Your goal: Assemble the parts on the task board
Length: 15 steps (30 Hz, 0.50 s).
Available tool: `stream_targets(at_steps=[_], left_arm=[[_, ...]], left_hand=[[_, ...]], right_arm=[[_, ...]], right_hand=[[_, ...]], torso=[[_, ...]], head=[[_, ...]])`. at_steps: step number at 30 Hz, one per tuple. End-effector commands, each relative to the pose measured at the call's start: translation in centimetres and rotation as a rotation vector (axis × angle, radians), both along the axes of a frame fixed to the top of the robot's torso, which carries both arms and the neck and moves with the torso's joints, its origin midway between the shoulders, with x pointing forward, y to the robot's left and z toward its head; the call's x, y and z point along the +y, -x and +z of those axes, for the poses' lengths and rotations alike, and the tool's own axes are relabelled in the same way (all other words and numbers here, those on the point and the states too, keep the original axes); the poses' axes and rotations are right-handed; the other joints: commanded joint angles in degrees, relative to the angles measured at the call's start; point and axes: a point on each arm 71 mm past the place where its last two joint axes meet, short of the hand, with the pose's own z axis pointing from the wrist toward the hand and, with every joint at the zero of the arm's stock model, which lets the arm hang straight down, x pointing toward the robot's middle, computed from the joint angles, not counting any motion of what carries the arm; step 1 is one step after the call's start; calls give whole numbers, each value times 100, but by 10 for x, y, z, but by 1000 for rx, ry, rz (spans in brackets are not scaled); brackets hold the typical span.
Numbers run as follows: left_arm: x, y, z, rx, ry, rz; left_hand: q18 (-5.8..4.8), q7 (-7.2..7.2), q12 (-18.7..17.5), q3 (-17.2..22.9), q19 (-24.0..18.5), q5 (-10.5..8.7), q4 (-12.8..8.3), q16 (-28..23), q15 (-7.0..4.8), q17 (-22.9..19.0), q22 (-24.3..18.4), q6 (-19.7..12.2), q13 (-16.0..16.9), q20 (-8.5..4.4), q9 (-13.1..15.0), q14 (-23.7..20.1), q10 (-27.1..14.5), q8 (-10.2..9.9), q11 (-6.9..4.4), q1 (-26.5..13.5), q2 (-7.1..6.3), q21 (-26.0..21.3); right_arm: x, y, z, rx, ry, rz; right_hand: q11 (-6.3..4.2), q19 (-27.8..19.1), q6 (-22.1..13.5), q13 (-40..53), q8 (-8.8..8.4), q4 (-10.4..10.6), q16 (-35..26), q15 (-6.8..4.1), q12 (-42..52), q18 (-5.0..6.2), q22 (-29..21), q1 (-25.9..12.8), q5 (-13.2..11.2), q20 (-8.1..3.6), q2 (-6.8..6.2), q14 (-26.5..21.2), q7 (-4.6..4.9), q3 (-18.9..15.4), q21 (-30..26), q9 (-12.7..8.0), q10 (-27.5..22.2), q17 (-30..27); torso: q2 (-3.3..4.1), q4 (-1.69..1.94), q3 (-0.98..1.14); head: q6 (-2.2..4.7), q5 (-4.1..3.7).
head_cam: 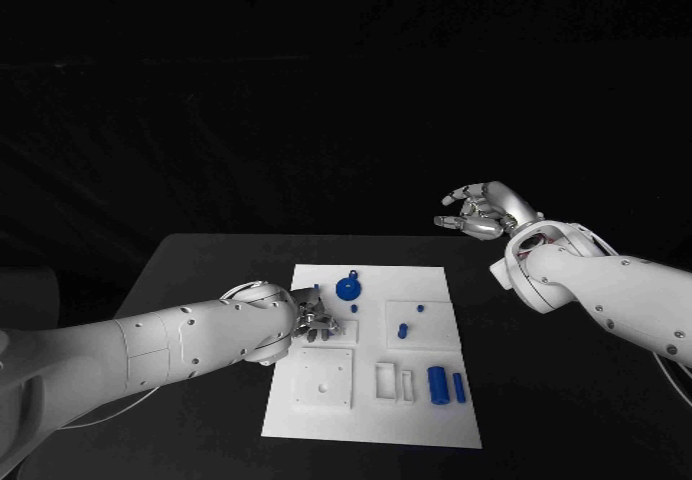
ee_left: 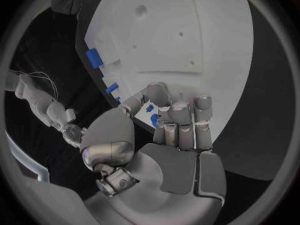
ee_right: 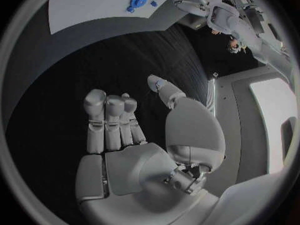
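1. Left hand (head_cam: 310, 322): resting at the task board's (head_cam: 329, 420) left edge, fingers curling down onto it; whether it is holding a part, I cannot tell.
2. Task board: lying mid-table, carrying a round blue part (head_cam: 348, 288) and two blue cylinders (head_cam: 446, 385).
3. Right hand (head_cam: 480, 213): hovering well beyond the board, fingers curled, gripping nothing.
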Motion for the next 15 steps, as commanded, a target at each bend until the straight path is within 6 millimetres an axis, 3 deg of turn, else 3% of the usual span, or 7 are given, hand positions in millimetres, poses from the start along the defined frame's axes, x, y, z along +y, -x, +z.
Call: stream_targets(at_steps=[1,12,15], left_arm=[[-2,1,-1,11,1,-8],[-1,0,-1,2,4,1],[0,-1,0,-7,6,9]], left_hand=[[78,-262,42,-11,-49,-160,84,42,-132,-17,-18,526,-12,-888,11,-9,-176,-23,-116,-51,-115,29],[91,-263,60,-10,-66,-265,274,62,-135,-50,-55,523,-37,-889,23,-19,-181,-25,-115,-131,-267,55],[102,-264,70,6,-75,-413,386,73,-137,-71,-79,520,-55,-892,32,-26,-186,-26,-116,-151,-341,74]], right_arm=[[2,-1,0,7,5,12],[1,-1,0,7,5,11],[1,-1,0,7,5,11]], right_hand=[[4,17,70,-10,26,9,-22,-32,34,753,10,-8,38,-9,46,24,20,-40,-29,7,-35,-10],[4,17,69,-13,25,8,-22,-31,36,753,11,-9,44,-9,44,24,20,-43,-30,6,-36,-10],[5,17,69,-14,25,8,-22,-31,36,753,11,-10,47,-9,43,23,20,-44,-30,6,-37,-10]], torso=[[1,2,1],[1,2,-3],[1,2,-8]], head=[[12,-2],[13,-2],[21,-10]])
